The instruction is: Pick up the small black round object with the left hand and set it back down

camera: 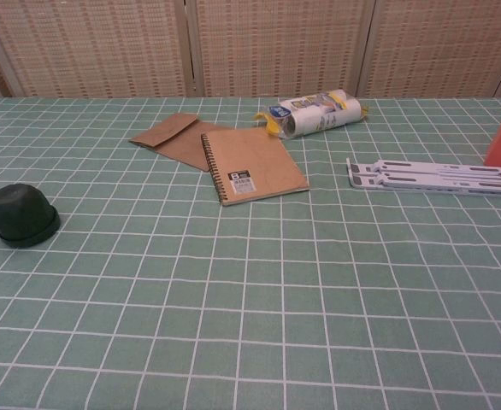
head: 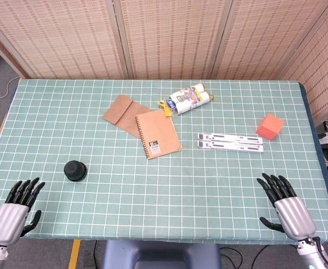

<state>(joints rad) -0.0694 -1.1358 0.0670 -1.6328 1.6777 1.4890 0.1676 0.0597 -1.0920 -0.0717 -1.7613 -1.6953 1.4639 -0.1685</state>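
The small black round object (head: 74, 170) sits on the green checked tablecloth at the left; in the chest view the black round object (camera: 22, 215) shows at the far left. My left hand (head: 15, 212) is above the near left table edge, fingers spread, holding nothing, a short way in front of and to the left of the object. My right hand (head: 285, 208) is above the near right edge, fingers apart and empty. Neither hand appears in the chest view.
A brown spiral notebook (head: 158, 133) overlaps a brown envelope (head: 119, 111) mid-table. Behind them lies a white and yellow wrapped roll pack (head: 187, 100). A white folding stand (head: 230, 142) and an orange block (head: 270, 126) sit to the right.
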